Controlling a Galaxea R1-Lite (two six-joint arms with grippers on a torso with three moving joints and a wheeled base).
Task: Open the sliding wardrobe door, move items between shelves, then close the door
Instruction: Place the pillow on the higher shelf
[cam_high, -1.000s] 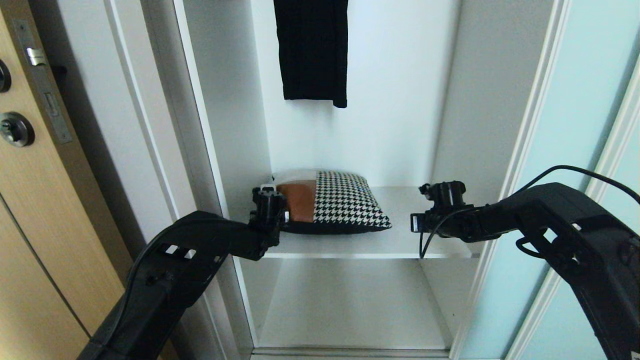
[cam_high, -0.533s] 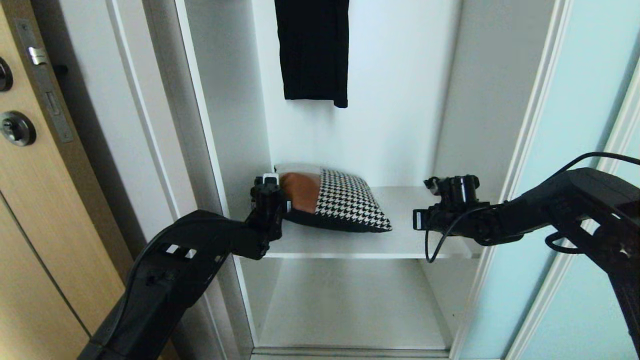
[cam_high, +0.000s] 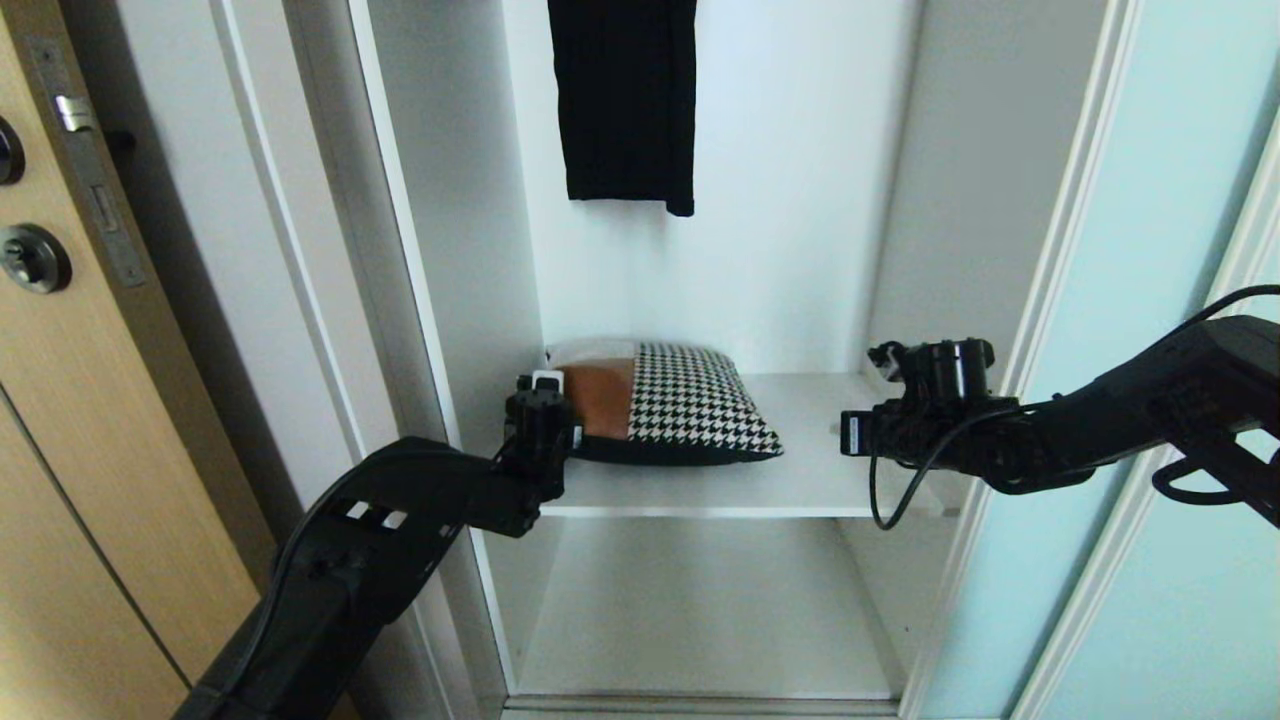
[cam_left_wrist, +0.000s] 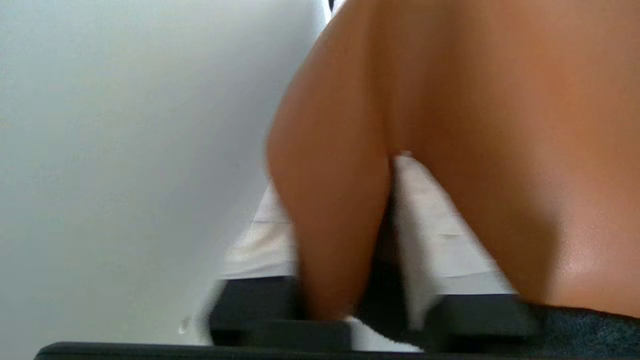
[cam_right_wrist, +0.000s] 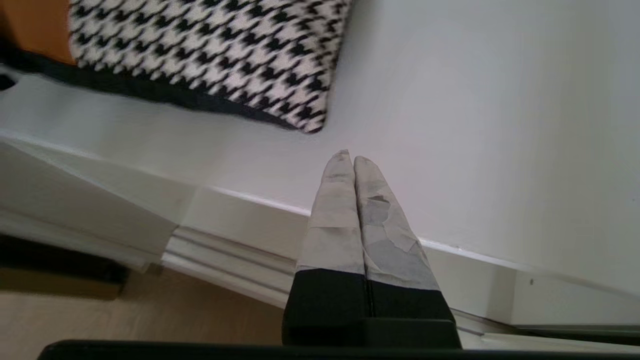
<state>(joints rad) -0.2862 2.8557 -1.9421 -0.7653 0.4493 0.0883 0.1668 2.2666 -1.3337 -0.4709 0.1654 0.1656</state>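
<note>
The soft patchwork pillow of tan, houndstooth and charcoal fabric (cam_high: 665, 405) lies on the upper plain white shelf board (cam_high: 800, 480); the left gripper (cam_high: 540, 400) sits at its tan corner, fingers parted around fabric; the right gripper (cam_right_wrist: 348, 161), pressed together, hovers beside; placement looks finished; next, withdraw and shut the frosted aqua glass sliding door (cam_high: 1150, 250).

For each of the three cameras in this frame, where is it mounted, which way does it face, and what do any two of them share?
Head view: on the robot's head, facing forward and down into the open wardrobe; both arms show, the left claw at the pillow on the shelf.
Left wrist view: behind the left claw, pressed against the pillow's tan panel.
Right wrist view: behind the shut right claw, over the shelf's front edge.
Shared: all three show the pillow; head and right wrist views share the houndstooth panel.
</note>
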